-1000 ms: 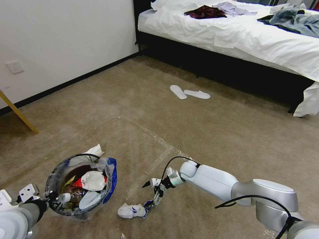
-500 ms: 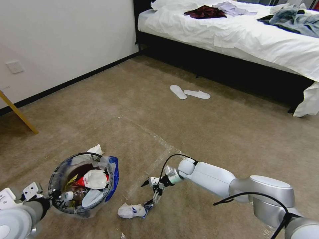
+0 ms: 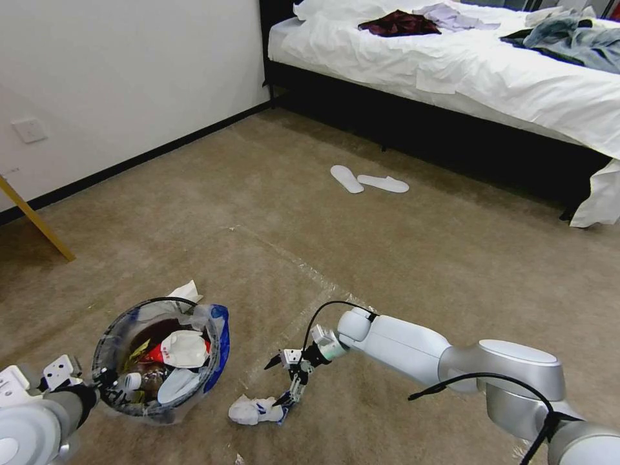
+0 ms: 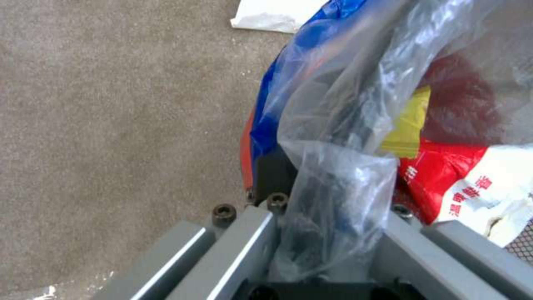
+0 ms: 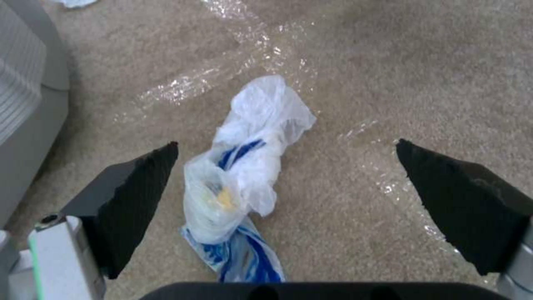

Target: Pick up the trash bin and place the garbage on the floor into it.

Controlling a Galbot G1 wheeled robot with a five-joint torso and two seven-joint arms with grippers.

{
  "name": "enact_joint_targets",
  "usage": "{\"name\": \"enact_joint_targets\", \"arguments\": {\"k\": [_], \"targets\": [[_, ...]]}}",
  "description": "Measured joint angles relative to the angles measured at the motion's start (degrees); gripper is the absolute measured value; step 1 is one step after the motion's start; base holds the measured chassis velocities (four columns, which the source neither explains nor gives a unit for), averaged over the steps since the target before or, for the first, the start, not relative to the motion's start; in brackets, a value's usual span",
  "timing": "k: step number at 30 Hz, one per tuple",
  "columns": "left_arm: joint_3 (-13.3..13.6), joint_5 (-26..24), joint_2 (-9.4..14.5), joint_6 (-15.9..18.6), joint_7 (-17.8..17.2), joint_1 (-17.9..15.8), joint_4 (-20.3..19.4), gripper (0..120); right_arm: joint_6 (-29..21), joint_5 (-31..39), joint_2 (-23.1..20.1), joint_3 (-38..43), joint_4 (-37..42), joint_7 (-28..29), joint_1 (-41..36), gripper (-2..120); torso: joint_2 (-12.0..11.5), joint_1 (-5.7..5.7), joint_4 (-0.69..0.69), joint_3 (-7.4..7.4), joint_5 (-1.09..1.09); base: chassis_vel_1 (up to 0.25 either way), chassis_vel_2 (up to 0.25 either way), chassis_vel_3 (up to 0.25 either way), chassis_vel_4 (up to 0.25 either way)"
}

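Hovering just above the crumpled plastic bag (image 5: 244,166) beside the trash bin (image 3: 158,358), our right gripper (image 3: 284,381) spreads its fingers wide. Our left gripper (image 4: 327,246) clamps the bin's rim. Next, we judge, descent and closure.

Carpet (image 3: 400,258): short pile, matt, beige-brown, slightly mottled. Clear tape strips (image 5: 233,54) stuck on it, glossy and wrinkled.

Bin (image 3: 113,336): liner of thin clear plastic film, crinkled, shiny, with blue edges; dark rim beneath.

Wrapper (image 4: 477,187) inside bin: glossy red-and-white printed plastic. Yellow scrap (image 4: 408,125) beside it, smooth.

Bag (image 5: 244,175) on carpet: thin white plastic with blue print, crumpled, semi-translucent.

Left gripper (image 4: 327,233): grey metal bars, smooth, satin sheen.

Right gripper (image 5: 289,200): fingers (image 5: 139,196) faced with black matt pads, finely textured. Right arm shell smooth, white, semi-gloss.
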Motion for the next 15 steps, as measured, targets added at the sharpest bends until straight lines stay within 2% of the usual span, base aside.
{"name": "enact_joint_targets", "arguments": {"k": [15], "targets": [[0.22,0.25,-0.31,0.01,0.34,-0.09,-0.11,0,0.07,-0.76,1.37,-0.66,-3.99,-0.36,-0.25,100,0.0,0.0,-0.01,0.0,0.0,0.0,0.0,0.0,0.0]]}}
